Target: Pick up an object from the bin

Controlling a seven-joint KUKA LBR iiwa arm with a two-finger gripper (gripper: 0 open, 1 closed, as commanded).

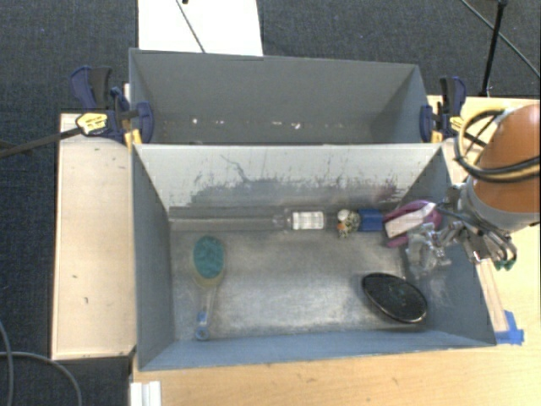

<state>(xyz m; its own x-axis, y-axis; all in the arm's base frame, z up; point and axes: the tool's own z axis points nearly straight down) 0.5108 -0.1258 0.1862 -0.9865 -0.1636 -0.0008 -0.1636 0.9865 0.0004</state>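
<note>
Grey metal bin (161,252). The gripper (425,254) hangs low by its right wall, between a pink-and-white packet (408,219) at the back edge and a black oval disc (394,299) near the front right corner. Its tip blurs into the floor, and I cannot tell whether it is spread or closed, or whether it touches either thing. Along the back edge lie a blue piece (369,221) (partly hidden by the packet), a small round thing (345,223) and a clear tube (297,221). A teal brush (207,260) lies leftward.
</note>
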